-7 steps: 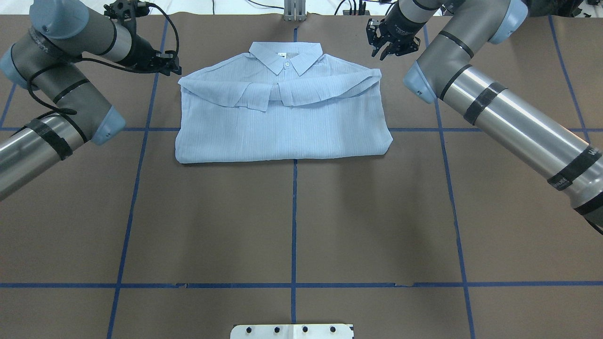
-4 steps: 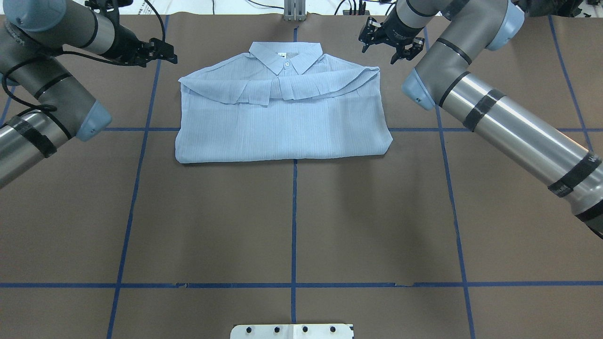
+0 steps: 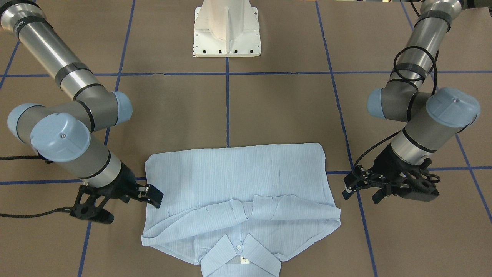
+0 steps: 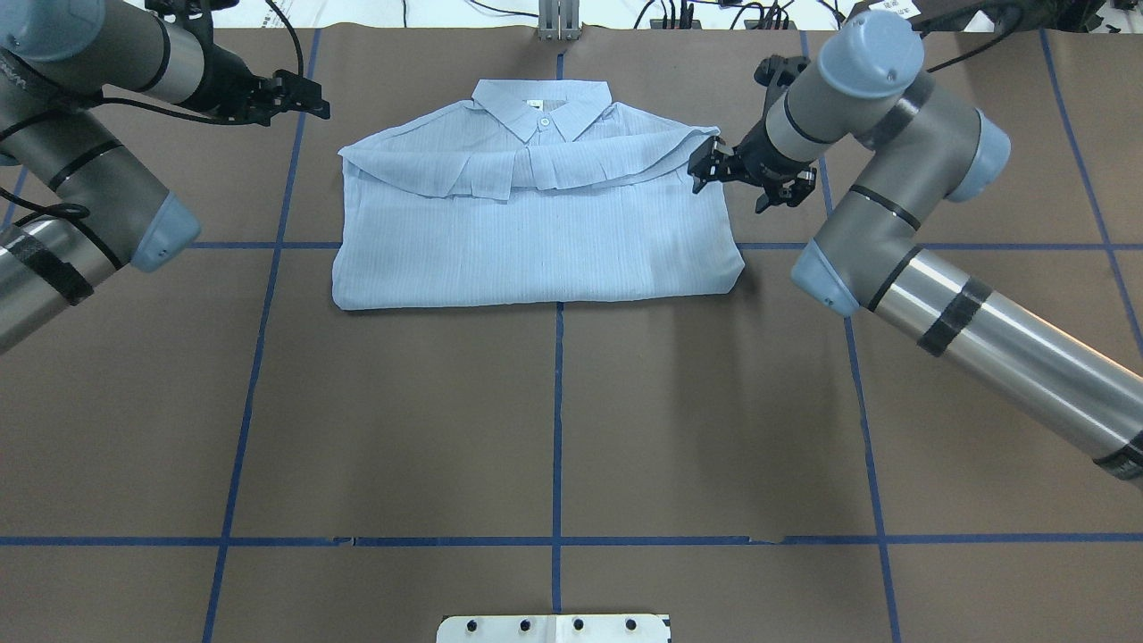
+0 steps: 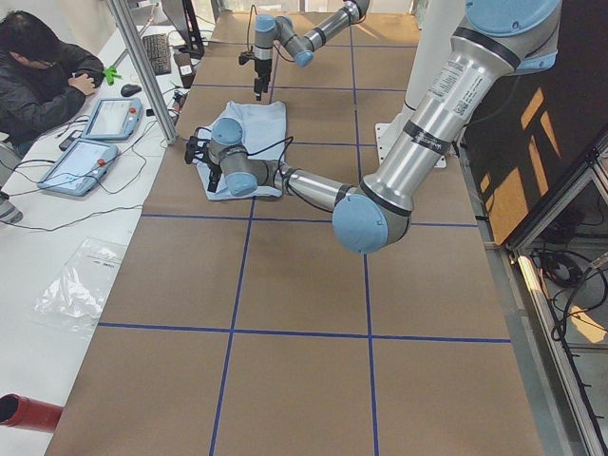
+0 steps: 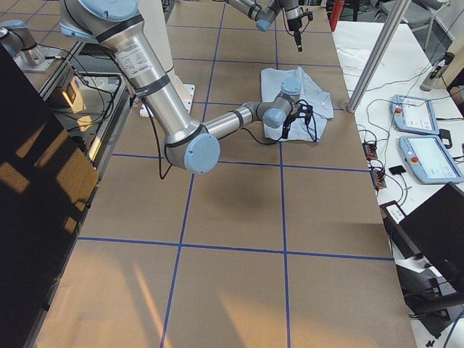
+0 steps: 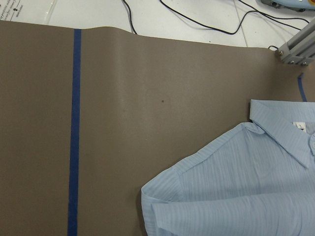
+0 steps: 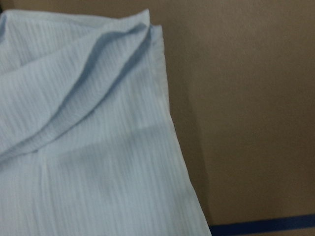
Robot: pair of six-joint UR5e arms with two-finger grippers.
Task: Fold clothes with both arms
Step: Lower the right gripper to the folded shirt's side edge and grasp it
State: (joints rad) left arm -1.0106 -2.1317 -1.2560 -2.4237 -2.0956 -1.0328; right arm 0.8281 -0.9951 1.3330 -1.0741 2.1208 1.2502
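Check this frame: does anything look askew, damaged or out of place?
Nothing serious. The shirt lies flat and folded; its sleeve cuffs overlap slightly off-centre below the collar, one hanging lower. No spills or damage.

Silver-grey tubular arms [image 4: 1009, 353], light-blue joint caps [image 3: 61, 136], black bands [image 4: 952, 317], black cables [image 3: 34, 213], white flared pedestal [image 3: 226, 34].

Left tool [image 5: 199, 153] beside shirt [image 5: 261, 119]; person [image 5: 38, 78] seated past table edge.

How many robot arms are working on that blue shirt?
2. The left arm enters from the overhead view's left, ending off the shirt's far-left corner; the right arm enters from the right, ending at the shirt's right edge. No others show.
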